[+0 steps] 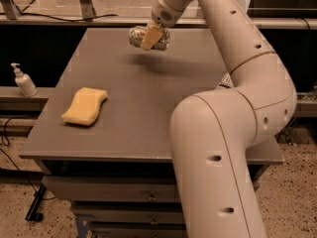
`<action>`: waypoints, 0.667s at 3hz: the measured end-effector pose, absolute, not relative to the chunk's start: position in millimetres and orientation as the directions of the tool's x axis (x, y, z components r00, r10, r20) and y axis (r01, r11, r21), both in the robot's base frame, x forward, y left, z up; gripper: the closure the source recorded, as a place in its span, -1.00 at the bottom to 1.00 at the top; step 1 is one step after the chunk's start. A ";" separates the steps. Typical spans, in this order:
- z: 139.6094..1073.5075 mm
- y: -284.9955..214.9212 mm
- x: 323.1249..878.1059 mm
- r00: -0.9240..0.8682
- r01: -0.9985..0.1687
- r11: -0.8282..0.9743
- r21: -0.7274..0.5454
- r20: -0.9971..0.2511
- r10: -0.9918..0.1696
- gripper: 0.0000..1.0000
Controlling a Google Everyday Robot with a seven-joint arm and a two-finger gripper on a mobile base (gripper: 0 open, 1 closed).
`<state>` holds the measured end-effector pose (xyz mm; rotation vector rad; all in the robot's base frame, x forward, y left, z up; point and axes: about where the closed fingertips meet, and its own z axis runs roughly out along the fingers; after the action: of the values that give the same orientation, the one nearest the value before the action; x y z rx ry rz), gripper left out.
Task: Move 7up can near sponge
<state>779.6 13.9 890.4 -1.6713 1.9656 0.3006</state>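
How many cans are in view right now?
1. The 7up can is clamped in the gripper, just above the table's far side, well away from the sponge. The arm covers the table's right part, so another could be hidden.

Gripper [150,38] aloft, clamped on 7up can [134,35]
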 end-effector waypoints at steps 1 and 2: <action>929.1 14.0 742.2 -0.064 -0.967 0.195 -0.167 -0.580 -0.812 1.00; 981.5 19.0 693.4 -0.001 -0.959 0.185 -0.216 -0.648 -0.762 1.00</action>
<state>693.4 19.0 981.5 -1.6197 1.8047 0.3814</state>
